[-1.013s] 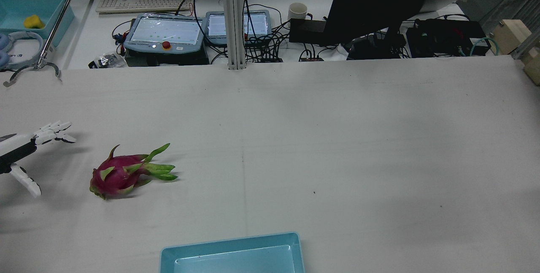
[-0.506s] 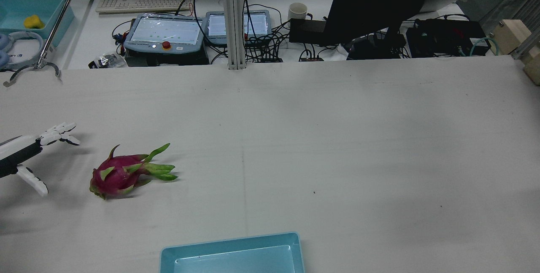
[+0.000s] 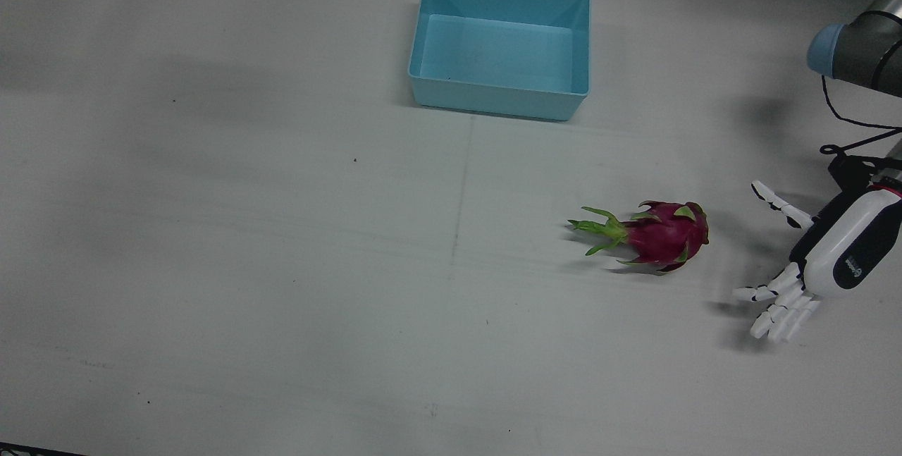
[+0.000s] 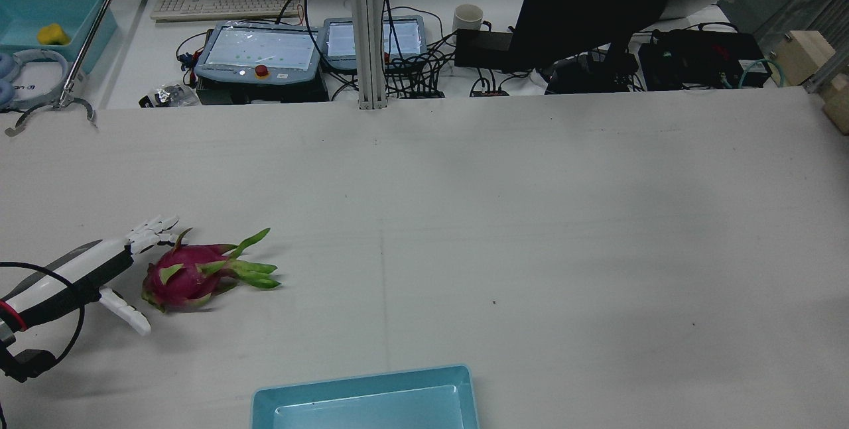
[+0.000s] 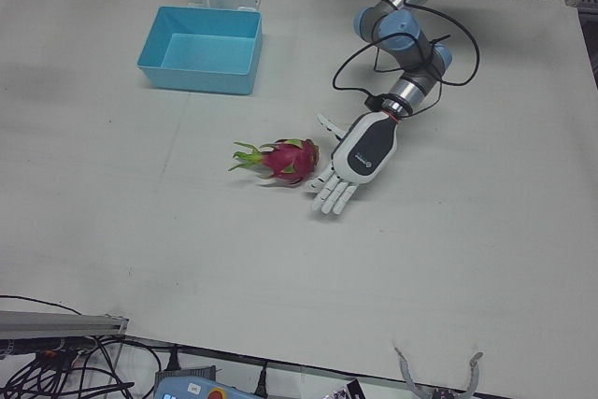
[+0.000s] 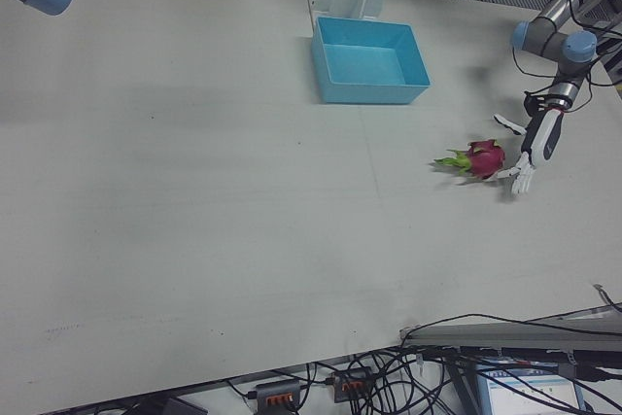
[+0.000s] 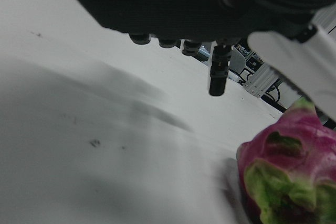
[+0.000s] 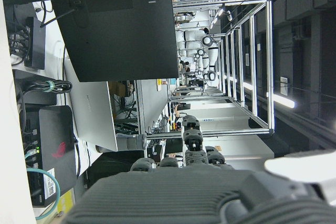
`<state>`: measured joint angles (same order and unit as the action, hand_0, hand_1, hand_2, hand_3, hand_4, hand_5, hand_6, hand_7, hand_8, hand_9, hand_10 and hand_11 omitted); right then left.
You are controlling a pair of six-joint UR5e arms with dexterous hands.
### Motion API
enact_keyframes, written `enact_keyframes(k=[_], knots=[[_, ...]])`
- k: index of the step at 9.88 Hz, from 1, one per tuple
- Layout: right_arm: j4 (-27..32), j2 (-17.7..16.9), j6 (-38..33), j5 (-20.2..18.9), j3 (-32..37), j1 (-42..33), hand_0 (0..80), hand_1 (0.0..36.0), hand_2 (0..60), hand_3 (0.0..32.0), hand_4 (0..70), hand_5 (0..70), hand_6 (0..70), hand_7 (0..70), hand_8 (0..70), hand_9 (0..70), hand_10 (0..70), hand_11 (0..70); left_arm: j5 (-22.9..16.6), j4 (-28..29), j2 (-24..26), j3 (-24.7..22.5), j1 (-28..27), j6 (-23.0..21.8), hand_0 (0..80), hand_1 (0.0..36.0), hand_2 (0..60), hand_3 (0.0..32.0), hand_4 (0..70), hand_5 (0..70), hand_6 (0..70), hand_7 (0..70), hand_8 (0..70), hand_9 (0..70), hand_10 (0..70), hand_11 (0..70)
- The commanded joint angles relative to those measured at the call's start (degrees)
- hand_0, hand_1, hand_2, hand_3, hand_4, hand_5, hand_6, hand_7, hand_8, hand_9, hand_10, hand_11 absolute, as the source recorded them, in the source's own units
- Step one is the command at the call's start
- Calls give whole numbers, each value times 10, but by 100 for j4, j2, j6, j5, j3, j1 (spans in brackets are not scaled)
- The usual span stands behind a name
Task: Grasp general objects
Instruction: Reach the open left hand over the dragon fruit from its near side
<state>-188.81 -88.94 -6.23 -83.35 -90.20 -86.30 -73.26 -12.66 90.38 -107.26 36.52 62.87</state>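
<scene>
**Left hand at the dragon fruit, no grip yet**

Magenta dragon fruit with green leafy scales [image 4: 192,272] lies on its side on the bare white table [image 4: 530,217], on the left-arm half, leafy tip pointing toward table centre. Well apart from the empty light-blue plastic bin [image 3: 499,100] near the pedestals.

White-and-black left hand [image 5: 350,161] sits low at the fruit's blunt end, fingers [image 5: 332,196] spread, thumb splayed out on the other side. Holds nothing. In the rear and left-front views the fingers flank the blunt end; the front view shows a clear gap between hand and fruit. Can't confirm contact either way. Left hand view has the fruit's rounded end [image 7: 294,171] close in, lower right of the palm.

Right hand: only its own camera shows it, palm [image 8: 210,195] and finger bases at frame bottom, pointing away from the table at a monitor. It's spread open.

Risks, my read:
- Fruit is rounded and lying loose. If the hand pushes in from the end before closing, it'll likely roll or skid toward centre.
- Scales are soft and stick out. Fingers closing on those rather than the body would give a weak hold that could slip on lift.
- Hand is very low, so fingertips may drag on the table during closure.
</scene>
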Motion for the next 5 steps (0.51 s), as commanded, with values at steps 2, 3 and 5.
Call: enact_keyframes(k=[2, 3, 5], knots=[[-7, 0, 8, 3, -6, -1, 0, 0, 0, 0, 0, 0, 0, 0, 0, 0, 0, 0, 339, -826, 296, -227, -224, 207, 462, 71, 0, 0, 0, 155, 0, 21, 0, 0, 0, 0], [-7, 0, 8, -6, -6, -1, 0, 0, 0, 0, 0, 0, 0, 0, 0, 0, 0, 0, 409, -826, 296, -173, -225, 269, 463, 75, 0, 0, 0, 148, 0, 20, 0, 0, 0, 0], [-7, 0, 8, 3, -6, -1, 0, 0, 0, 0, 0, 0, 0, 0, 0, 0, 0, 0, 698, -835, 304, -155, -225, 584, 473, 107, 0, 0, 0, 138, 0, 29, 0, 0, 0, 0]])
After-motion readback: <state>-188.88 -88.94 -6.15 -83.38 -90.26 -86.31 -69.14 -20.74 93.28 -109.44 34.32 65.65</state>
